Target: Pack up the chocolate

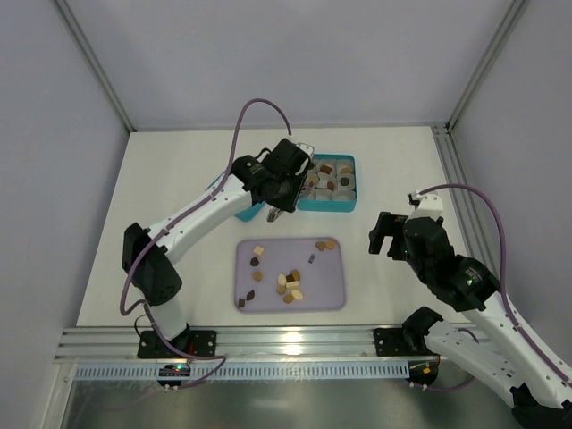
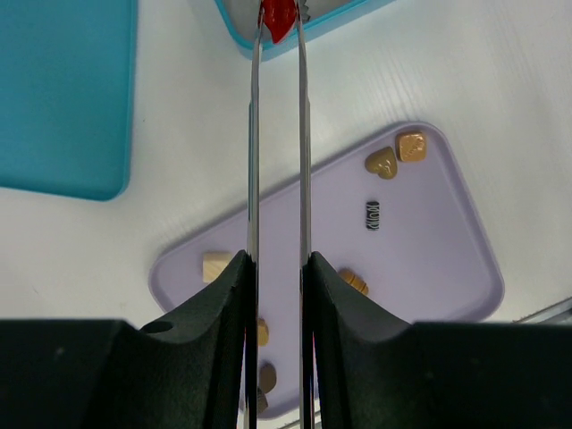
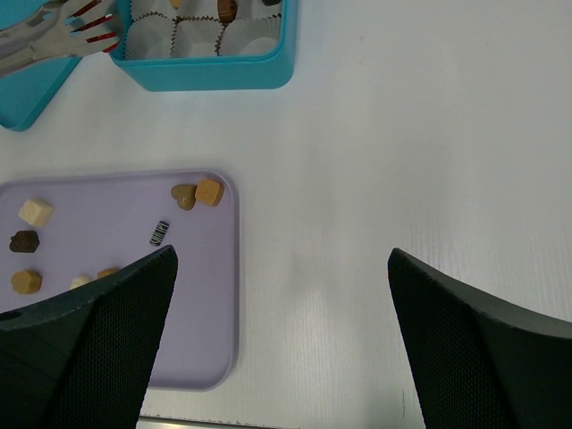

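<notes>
The chocolate [image 1: 282, 280] lies mostly loose on a lilac tray [image 1: 331, 288] in the middle of the tabletop [image 1: 179, 197]. The small cream, tan and dark brown pieces are scattered, with a cluster near the tray's middle. A tan pair [image 2: 398, 154] sits touching near its far edge, and a dark striped piece [image 2: 373, 214] lies just beside that pair. More pieces sit in white paper cups [image 1: 343, 184] inside an open teal box [image 1: 326, 207] just beyond the tray. A teal lid [image 2: 63, 89] lies flat on the tabletop to the left of the box.

The left jaws are clamped on a pair of metal tongs [image 2: 253, 134], pressing the two blades close together. The tongs' red tips [image 3: 94, 31] hang at the near left corner of the box, just inside its wall. Whether a piece sits between the tips I cannot tell.

The right jaws stand wide apart with nothing between them. They hover over bare tabletop to the right of the tray, well apart from the box and the tongs
</notes>
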Robot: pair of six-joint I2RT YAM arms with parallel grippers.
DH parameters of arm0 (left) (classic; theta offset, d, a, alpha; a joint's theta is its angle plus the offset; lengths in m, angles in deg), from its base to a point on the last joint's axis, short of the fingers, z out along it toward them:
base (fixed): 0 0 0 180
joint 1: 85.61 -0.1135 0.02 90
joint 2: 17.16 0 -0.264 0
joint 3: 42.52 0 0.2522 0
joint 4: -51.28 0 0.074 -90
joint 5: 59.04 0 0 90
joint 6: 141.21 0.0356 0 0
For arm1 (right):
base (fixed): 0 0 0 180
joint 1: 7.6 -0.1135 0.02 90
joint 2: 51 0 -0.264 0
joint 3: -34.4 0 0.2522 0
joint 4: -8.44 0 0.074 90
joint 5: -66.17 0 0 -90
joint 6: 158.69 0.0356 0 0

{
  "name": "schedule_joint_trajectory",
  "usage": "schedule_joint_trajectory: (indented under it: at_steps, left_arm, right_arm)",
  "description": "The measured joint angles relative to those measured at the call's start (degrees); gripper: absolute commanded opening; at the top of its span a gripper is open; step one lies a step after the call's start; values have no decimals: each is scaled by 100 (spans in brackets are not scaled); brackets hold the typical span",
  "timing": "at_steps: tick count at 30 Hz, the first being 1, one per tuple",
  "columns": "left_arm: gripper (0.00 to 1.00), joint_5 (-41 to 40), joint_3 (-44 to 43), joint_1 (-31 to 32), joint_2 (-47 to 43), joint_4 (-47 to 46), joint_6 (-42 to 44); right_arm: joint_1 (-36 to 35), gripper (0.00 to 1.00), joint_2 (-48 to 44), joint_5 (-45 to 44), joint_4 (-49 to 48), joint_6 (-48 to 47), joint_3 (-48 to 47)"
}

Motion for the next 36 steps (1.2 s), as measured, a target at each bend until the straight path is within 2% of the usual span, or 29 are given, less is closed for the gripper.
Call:
schedule_joint_trajectory:
  at_steps: [7,16,36]
  left_arm:
    - [29,68,-221,-273,352,20,164]
    - [29,170,-570,-328,728,17,291]
    - [29,245,-608,-358,1099,-15,326]
  right_arm:
    - [-2,100,-20,0,0,-2,15]
    - [0,100,-20,-2,-2,-22,74]
    - [0,100,-33,-15,-4,-24,101]
